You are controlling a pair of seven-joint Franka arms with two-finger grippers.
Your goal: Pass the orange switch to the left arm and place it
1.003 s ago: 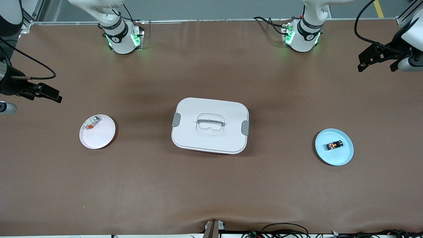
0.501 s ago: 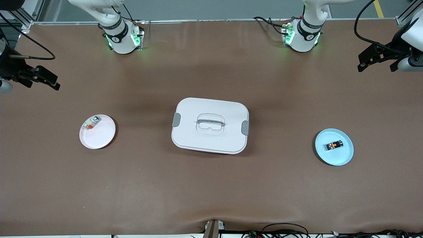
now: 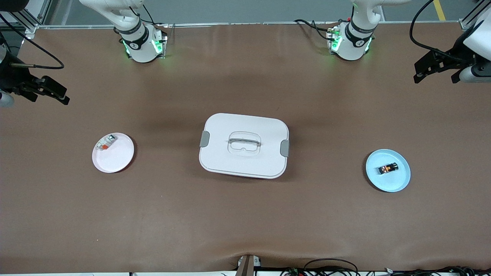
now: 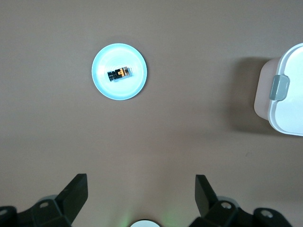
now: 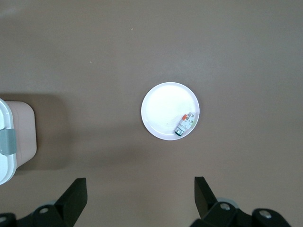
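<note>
The orange switch is a tiny black part with orange markings. It lies on a round blue plate toward the left arm's end of the table. The white box with grey side clips stands mid-table, lid on. High over bare table near that plate, my left gripper hangs open and empty. Its wrist view looks down on the switch and the plate, well away from the left gripper. My right gripper is open and empty over the table's other end; its wrist view shows a pink plate with a small part on it.
A pink plate toward the right arm's end holds a small white-grey part with a red-orange end. The box's edge shows in both wrist views. Brown table stretches between box and plates. Cables hang at the table's near edge.
My right gripper has risen and drawn back toward the robots' bases' edge of the table, then stopped. The left gripper, the switch, the plates and the box have stayed put.
</note>
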